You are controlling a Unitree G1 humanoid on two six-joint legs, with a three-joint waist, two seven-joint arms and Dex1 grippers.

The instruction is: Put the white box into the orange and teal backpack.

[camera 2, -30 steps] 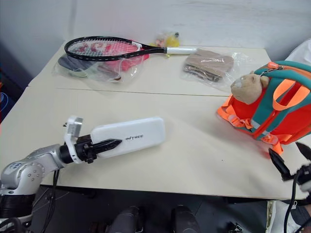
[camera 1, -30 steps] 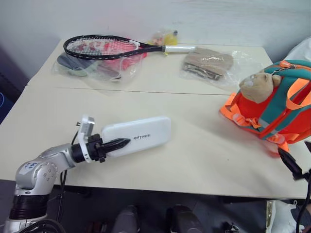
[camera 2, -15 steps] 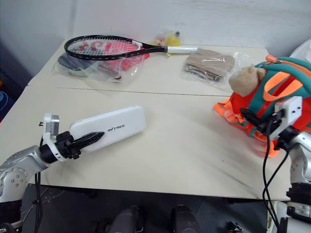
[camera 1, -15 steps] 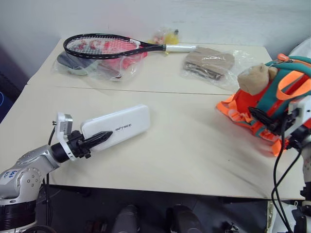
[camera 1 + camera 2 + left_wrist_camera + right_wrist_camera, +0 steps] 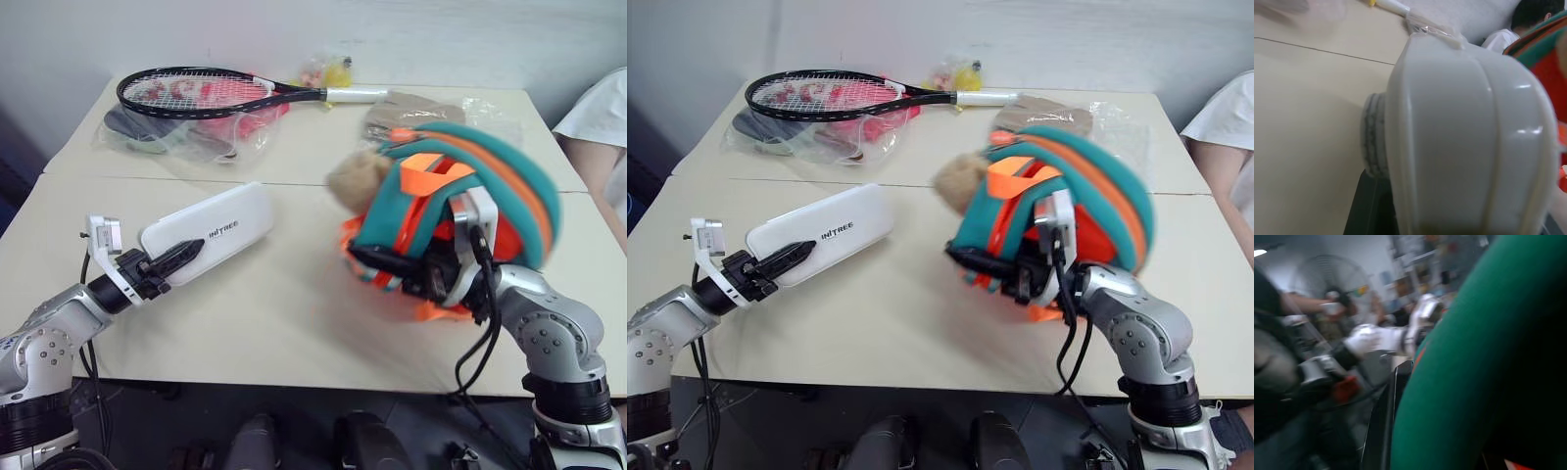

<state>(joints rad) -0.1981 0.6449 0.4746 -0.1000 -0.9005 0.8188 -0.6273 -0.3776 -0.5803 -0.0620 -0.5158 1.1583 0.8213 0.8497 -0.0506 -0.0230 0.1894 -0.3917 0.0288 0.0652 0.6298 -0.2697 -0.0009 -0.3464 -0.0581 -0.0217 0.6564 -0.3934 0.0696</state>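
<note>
We see the left gripper (image 5: 186,253) clamped on the white box (image 5: 208,231) over the table (image 5: 294,304); right gripper (image 5: 377,260) clamped on orange & teal backpack (image 5: 470,186), lifted mid-table.

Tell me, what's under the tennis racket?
Under the tennis racket lies a clear plastic bag holding dark and red things. What those are, the racket and crinkled plastic hide.

Glossy smooth plastic white box (image 5: 208,232), soft cloth orange and teal backpack (image 5: 470,196), on a matt table (image 5: 294,323)
</note>
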